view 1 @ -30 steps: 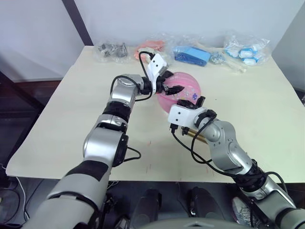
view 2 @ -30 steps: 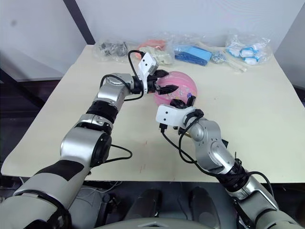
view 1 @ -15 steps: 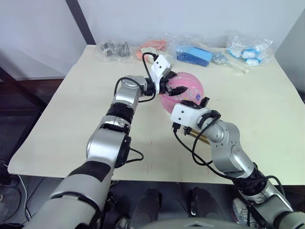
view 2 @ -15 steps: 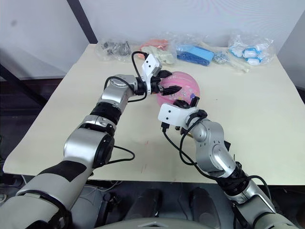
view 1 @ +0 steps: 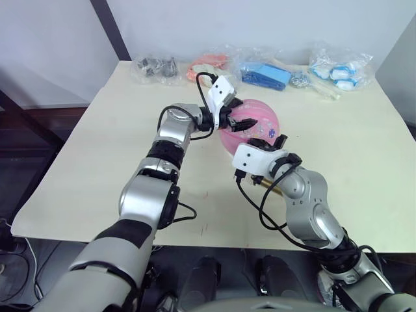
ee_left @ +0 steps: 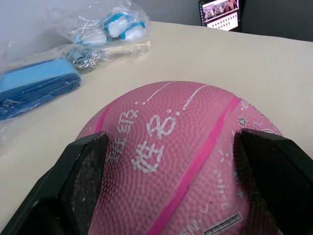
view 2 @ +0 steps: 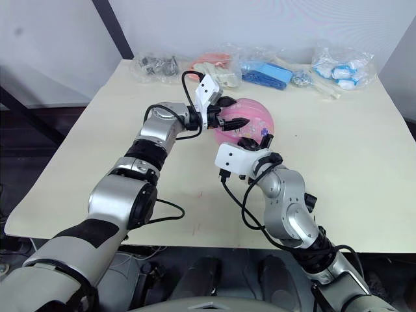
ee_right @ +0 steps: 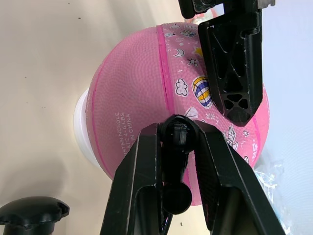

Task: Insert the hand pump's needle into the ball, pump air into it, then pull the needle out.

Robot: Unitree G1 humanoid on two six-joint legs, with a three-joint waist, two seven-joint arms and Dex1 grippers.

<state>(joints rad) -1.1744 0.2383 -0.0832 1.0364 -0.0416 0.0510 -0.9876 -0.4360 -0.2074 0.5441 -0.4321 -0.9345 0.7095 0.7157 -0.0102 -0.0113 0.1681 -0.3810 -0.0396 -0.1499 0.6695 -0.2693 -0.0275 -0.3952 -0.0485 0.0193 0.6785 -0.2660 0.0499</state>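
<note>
The ball (view 1: 252,125) sat on the desk (view 1: 97,143), the left tool (view 1: 238,120) spread wide across it. Beside the ball, the right tool (ee_right: 179,142) pinched the needle (ee_right: 177,134) fitting.

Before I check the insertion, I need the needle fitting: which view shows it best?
The right wrist view: the needle's black fitting sits pinched between the right hand's fingers, against the ball. In the eye views the hand hides it.

ball (ee_left: 171,147): pebbled matt pink rubber, we note | counter (view 1: 97,143): smooth matt cream | bags (view 1: 338,65): glossy clear plastic
</note>
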